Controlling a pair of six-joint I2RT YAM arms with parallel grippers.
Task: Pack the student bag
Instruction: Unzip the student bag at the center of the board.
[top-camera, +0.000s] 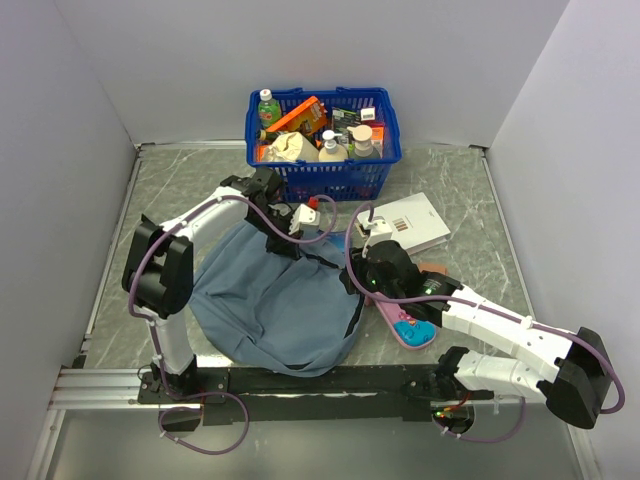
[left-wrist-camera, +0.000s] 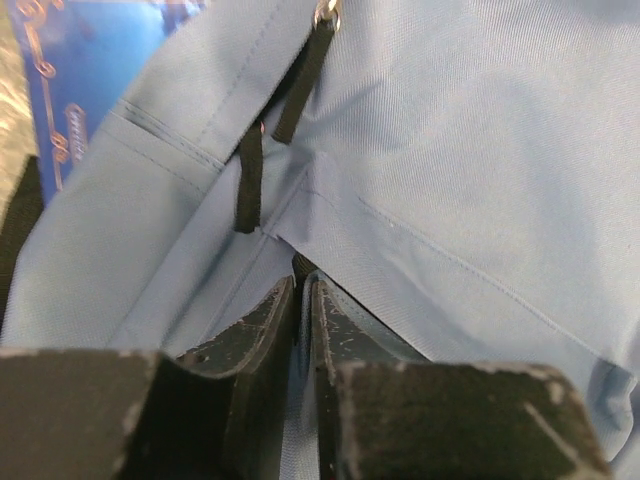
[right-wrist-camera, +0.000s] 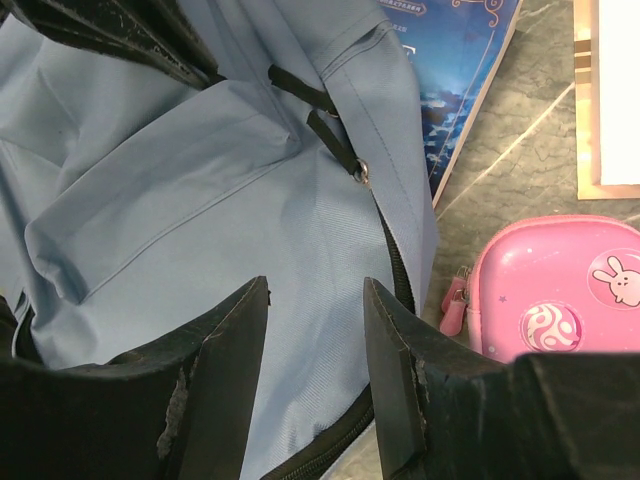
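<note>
A large soft grey-blue fabric backpack (top-camera: 275, 310) is laid on the desk (top-camera: 180, 190), its cloth pinched by the left fingers (left-wrist-camera: 255, 335), the right fingers (right-wrist-camera: 225, 350) held wide above it; a small pink pencil case (right-wrist-camera: 560, 300) is not yet packed.

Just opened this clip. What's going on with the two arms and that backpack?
Both arms are at the student bag, which lies slumped on the table. The left gripper is pinched on a fold of its fabric near the black zip pulls. The right gripper is open over the bag's zip edge. A blue book is partly covered by the fabric. The pink pencil case lies on the table beside the bag, and the blue basket of items stands behind it.
</note>
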